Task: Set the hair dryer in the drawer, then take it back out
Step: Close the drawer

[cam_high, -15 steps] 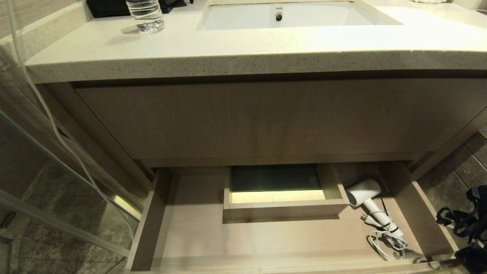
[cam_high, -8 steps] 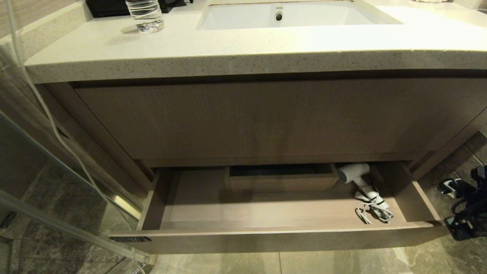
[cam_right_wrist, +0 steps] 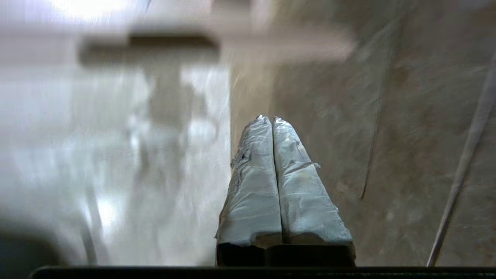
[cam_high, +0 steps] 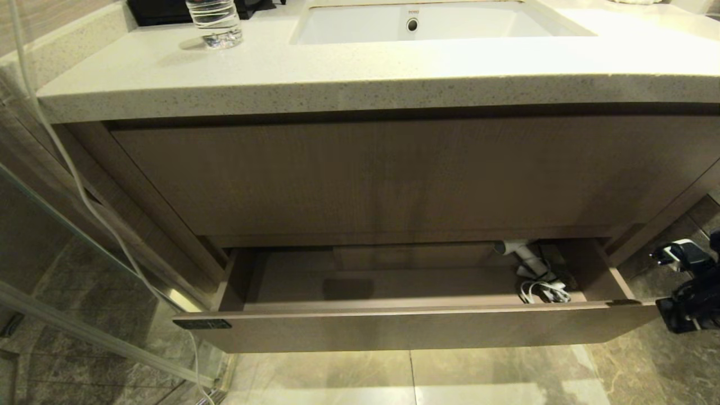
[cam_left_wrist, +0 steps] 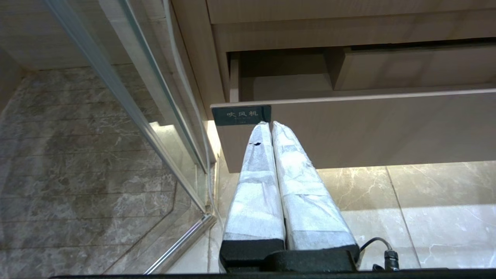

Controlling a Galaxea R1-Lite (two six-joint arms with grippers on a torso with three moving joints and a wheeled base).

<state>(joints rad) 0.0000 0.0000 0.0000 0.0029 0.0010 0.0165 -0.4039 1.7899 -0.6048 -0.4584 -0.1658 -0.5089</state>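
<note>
The drawer (cam_high: 416, 332) has slid most of the way in since a moment ago; only a narrow strip of its inside shows under the vanity now. The hair dryer (cam_high: 529, 264) lies at the drawer's back right corner, barrel nearly hidden beneath the cabinet, cord bunched by the right wall. The right end effector (cam_right_wrist: 271, 118) is clenched on nothing, off past the drawer's right end. The left end effector (cam_left_wrist: 270, 124), also clenched and empty, hangs before the label (cam_left_wrist: 241, 115). Stowing looks nearly done; retrieval remains.

Pincer fingers (cam_left_wrist: 286, 182) white-wrapped, tapered, on black base; black cable (cam_left_wrist: 374, 246).
</note>
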